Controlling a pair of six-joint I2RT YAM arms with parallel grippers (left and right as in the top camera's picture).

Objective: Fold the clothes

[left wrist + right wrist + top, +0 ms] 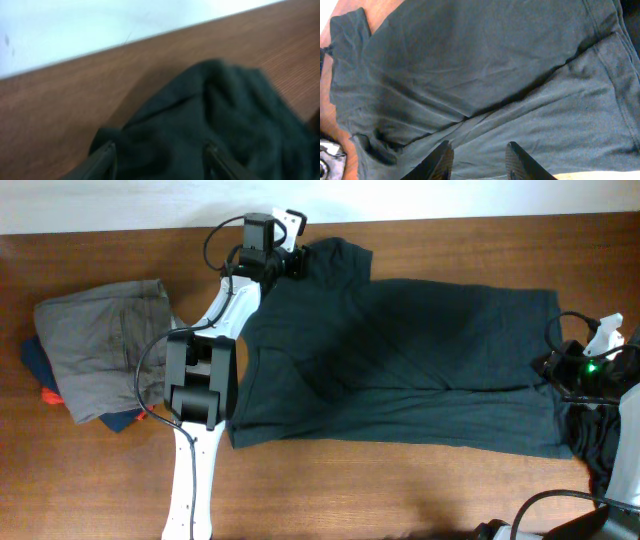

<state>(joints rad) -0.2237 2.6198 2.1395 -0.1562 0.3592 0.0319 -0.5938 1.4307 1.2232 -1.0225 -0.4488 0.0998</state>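
Across table (400,490) centre: shirt (400,360), dark green, spread out, one layer lapped over another along its length.
Left gripper (160,160): at sleeve (215,115) by the table's far edge; fingers (106,156) spread wide, cloth bunched between them, can't tell if they touch it.
Right gripper (477,161): over the shirt's hem end; fingers (441,159) apart, nothing held.
Pile (100,350): left of shirt, grey on top, blue and orange underneath.

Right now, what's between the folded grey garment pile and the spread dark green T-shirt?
Overhead view: the black-and-white left arm spans that gap, over brown wooden table.
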